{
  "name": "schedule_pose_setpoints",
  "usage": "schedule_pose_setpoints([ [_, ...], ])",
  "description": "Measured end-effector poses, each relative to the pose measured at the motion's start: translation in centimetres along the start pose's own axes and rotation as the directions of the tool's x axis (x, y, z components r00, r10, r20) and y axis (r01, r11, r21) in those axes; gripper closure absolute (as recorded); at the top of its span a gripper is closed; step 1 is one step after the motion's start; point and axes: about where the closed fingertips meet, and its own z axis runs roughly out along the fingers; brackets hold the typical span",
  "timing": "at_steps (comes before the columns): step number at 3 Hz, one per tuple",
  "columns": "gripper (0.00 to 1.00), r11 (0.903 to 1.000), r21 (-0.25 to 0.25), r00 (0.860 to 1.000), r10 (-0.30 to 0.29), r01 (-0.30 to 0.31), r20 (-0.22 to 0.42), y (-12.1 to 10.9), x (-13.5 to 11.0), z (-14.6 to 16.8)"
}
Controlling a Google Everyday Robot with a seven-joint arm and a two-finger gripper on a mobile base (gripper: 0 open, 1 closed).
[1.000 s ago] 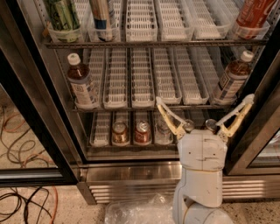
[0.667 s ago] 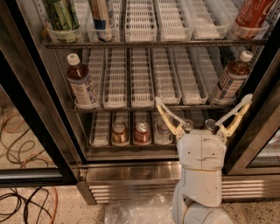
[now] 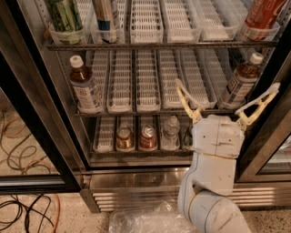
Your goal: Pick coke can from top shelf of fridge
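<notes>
The coke can (image 3: 263, 12), red with white lettering, stands in a tray at the far right of the top shelf (image 3: 159, 45), its top cut off by the picture's edge. The fridge (image 3: 136, 193) has its door open, with wire racks and white slotted trays inside. My gripper (image 3: 227, 93) is open, its two cream fingers spread wide in front of the middle rack. It is well below the coke can and a little to its left. Nothing is between the fingers.
A green can (image 3: 66, 16) and a blue-and-white can (image 3: 105, 16) stand at the top shelf's left. Brown tea bottles (image 3: 84, 84) (image 3: 241, 79) flank the middle rack. Bronze cans (image 3: 125, 138) and a water bottle (image 3: 171, 131) sit low down. Cables (image 3: 18, 214) and a plastic bag (image 3: 145, 220) lie on the floor.
My gripper has risen a little and shifted slightly right, still open. Nothing in the fridge has moved.
</notes>
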Motion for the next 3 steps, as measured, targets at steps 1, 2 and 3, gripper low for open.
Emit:
schedule_pose_setpoints([
  [1, 0.00, 0.9988, 0.044, 0.999, -0.021, 0.023, -0.027, -0.8, 0.3, 1.2],
  [2, 0.00, 0.9923, 0.105, 0.995, 0.074, -0.066, -0.073, -1.4, 0.8, 1.8],
  [3, 0.00, 0.9760, 0.145, 0.980, 0.177, -0.163, -0.087, -2.2, 1.5, 2.1],
])
